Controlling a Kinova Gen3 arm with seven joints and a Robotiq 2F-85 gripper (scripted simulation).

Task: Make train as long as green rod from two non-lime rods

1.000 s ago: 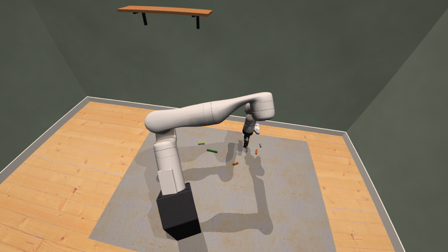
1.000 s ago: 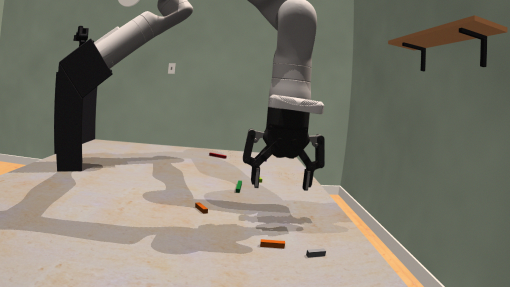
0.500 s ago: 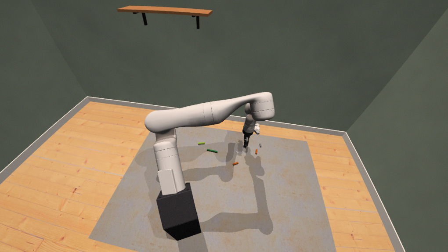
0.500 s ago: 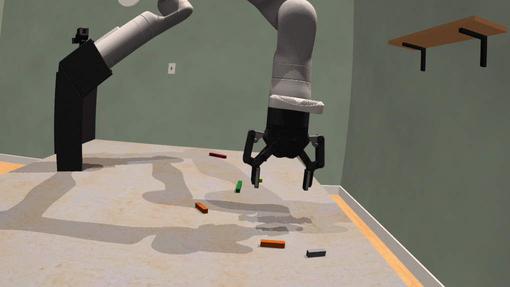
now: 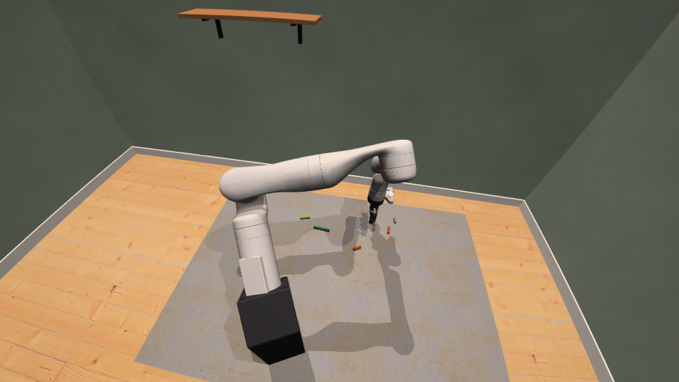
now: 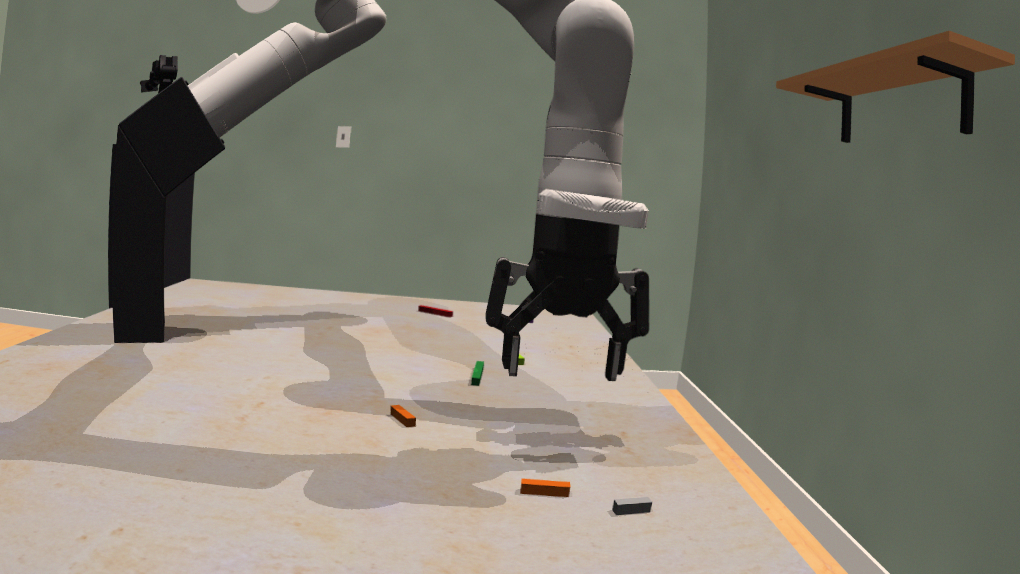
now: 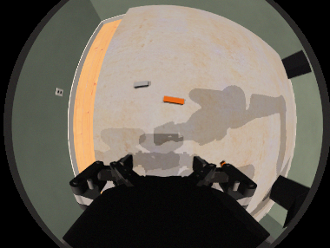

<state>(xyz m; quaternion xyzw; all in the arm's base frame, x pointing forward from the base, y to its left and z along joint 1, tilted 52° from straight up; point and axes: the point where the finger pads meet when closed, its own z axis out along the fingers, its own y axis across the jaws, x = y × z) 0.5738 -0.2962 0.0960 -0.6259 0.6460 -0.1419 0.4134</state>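
Note:
My gripper [image 5: 372, 222] [image 6: 563, 364] [image 7: 162, 162] is open and empty, pointing down above the mat. One orange rod [image 5: 389, 229] [image 6: 544, 488] [image 7: 174, 100] lies flat near the grey rod [image 5: 395, 220] [image 6: 631, 506] [image 7: 141, 84], apart from it. A second orange rod [image 5: 357, 247] [image 6: 403, 415] lies alone, nearer the robot's base; in the wrist view a finger partly hides this rod [image 7: 223, 162]. The green rod [image 5: 321, 228] [image 6: 477, 373] lies flat farther left in the top view. No rods touch each other in view.
A lime rod [image 5: 304, 217] [image 6: 521, 360] lies near the green rod, partly behind a finger in the exterior view. A red rod [image 6: 435, 311] lies farther back there. A small dark bit of something shows behind the gripper. The black base [image 5: 270, 318] stands on the mat [image 5: 451, 332].

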